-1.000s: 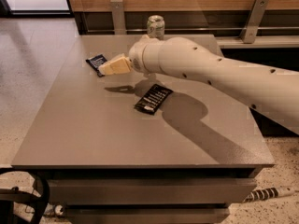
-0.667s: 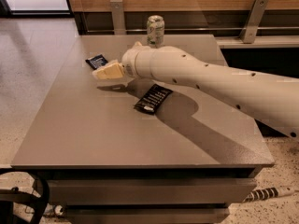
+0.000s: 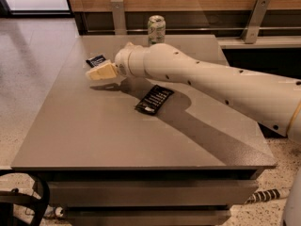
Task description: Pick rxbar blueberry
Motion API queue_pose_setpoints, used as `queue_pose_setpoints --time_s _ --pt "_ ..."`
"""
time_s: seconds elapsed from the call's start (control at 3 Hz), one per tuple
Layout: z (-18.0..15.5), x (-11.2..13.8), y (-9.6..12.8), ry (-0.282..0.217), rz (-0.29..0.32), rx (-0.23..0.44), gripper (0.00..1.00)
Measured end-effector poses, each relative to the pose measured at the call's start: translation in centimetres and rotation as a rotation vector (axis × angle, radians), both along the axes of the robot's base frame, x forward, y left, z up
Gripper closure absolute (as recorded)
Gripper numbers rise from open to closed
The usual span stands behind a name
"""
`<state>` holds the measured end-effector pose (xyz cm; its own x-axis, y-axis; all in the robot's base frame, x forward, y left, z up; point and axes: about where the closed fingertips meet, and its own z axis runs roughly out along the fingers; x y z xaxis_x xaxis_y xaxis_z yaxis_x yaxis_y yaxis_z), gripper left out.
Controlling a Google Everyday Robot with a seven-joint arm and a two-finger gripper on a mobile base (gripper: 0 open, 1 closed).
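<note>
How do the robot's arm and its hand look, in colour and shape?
The arm is a thick, smooth, cream-white tube with small dark dots along it. Its hand, a paler yellowish wedge, is above the table beside the rxbar blueberry.

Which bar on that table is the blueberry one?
On the grey table, look far left, just beyond the robot's cream tool. The rxbar blueberry is the small navy wrapper there, shorter than the long black wrapper lying mid-table.
</note>
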<state>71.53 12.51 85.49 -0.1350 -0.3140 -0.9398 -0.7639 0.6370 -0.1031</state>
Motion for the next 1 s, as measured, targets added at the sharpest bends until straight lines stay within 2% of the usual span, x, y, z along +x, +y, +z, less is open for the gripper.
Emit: queue_pose_setpoints --time_s 0.33,1.0 --pt "-1.0 0.6 1.8 0.015 0.032 0.022 0.0" --pt "-4.0 0.7 4.1 0.071 0.048 0.07 0.0"
